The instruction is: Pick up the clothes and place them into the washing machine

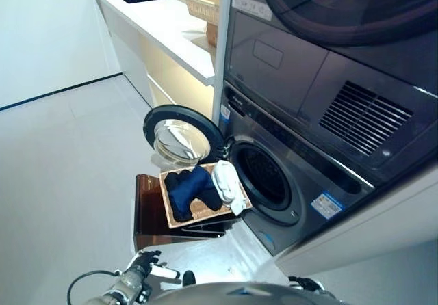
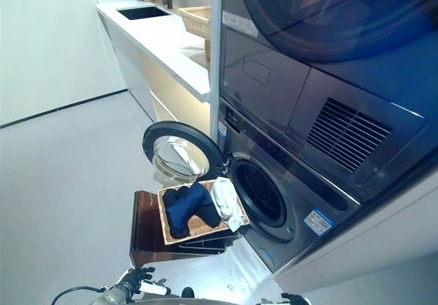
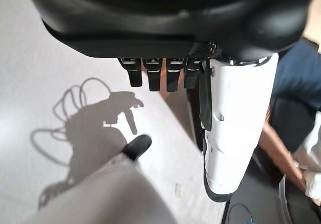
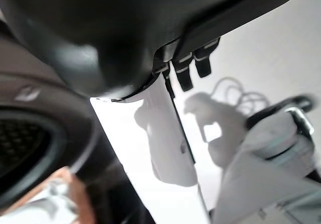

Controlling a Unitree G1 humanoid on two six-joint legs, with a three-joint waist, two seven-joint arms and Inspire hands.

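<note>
Clothes (image 1: 195, 190) in basket (image 1: 205, 213) beside washing machine (image 1: 287, 182)

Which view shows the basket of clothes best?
The left eye view: the whole basket shows, with dark blue and white clothes in it. The right eye view shows nearly the same. The wrist views catch only scraps of cloth at their edges.

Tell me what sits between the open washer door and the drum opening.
The wicker basket of clothes: dark blue clothes and a white garment, seen in both eye views.

Pale floor (image 1: 61, 161), white counter (image 1: 161, 24)
</note>
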